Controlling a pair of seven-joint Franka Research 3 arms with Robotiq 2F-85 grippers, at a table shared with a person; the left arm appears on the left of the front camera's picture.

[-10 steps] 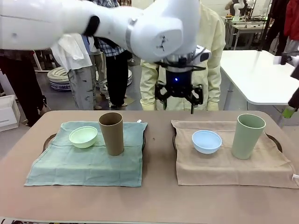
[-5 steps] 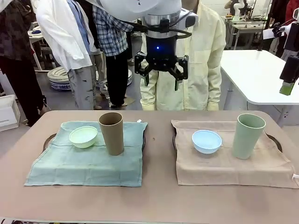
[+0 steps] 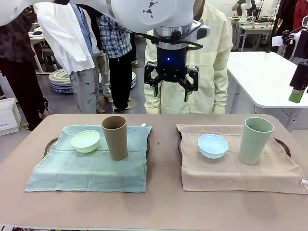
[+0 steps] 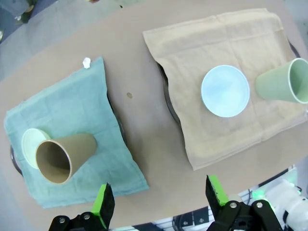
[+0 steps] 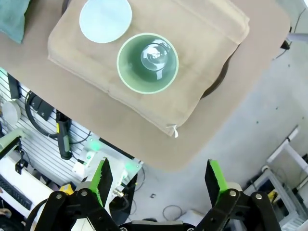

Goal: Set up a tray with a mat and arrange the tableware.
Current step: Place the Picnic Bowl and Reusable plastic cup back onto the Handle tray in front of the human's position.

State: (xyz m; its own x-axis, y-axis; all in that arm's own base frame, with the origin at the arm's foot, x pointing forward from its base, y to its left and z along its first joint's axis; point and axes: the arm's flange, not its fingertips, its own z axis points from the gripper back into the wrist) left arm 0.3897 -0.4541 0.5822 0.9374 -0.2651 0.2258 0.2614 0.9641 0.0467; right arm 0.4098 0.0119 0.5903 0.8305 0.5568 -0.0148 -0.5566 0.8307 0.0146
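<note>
On the table, two settings are standing complete. The mint green bowl and the brown cup are sitting just beside each other on the teal mat. The light blue bowl and the pale green cup are resting a little apart on the tan mat, and dark tray rims are peeking out from under the cloth.

The matte plastic pieces are looking light, stiff and not fragile. The tall cups are likely tippy, so a pinch across the wall near the rim, or one finger inside it, should suit; the bowls are best taken by the lip. The mats are soft and will bunch if dragged.

The left pincer is hanging wide open and empty, high above the table's near edge. The right pincer is also gaping and empty, looking down on the pale green cup from well above.

Against a second ago, the left pincer is sitting higher and slightly further left; the tableware is lying unchanged.
</note>
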